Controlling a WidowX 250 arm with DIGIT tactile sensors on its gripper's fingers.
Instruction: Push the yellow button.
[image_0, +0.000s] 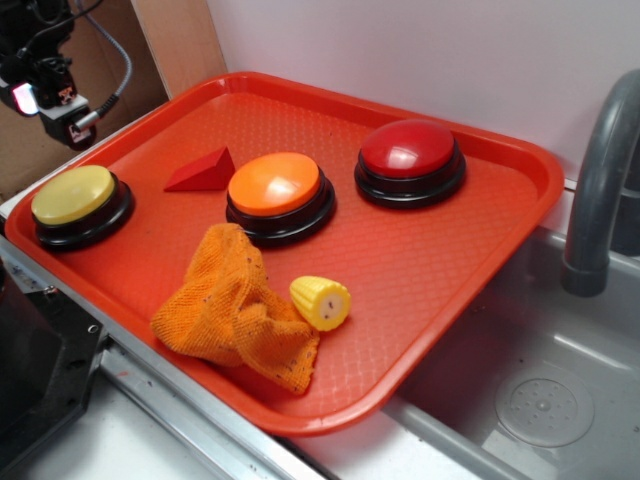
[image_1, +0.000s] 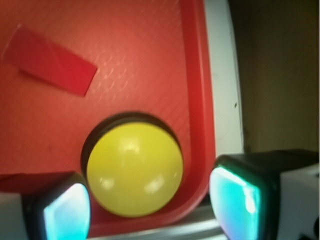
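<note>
The yellow button (image_0: 73, 194) is a pale-yellow dome on a black base, standing in the left corner of the red tray (image_0: 455, 270). My gripper (image_0: 55, 112) hangs above and slightly behind it at the top left, apart from it. In the wrist view the yellow button (image_1: 134, 169) lies below and between my two fingers. The gripper (image_1: 150, 207) is open, with nothing held between its glowing pads (image_1: 67, 212).
On the tray stand an orange-topped button (image_0: 276, 186) and a red button (image_0: 408, 152). A red wedge (image_0: 203, 172), a crumpled orange cloth (image_0: 235, 310) and a toy corn piece (image_0: 321, 302) lie there too. A grey sink (image_0: 540, 390) with a faucet (image_0: 597, 180) is on the right.
</note>
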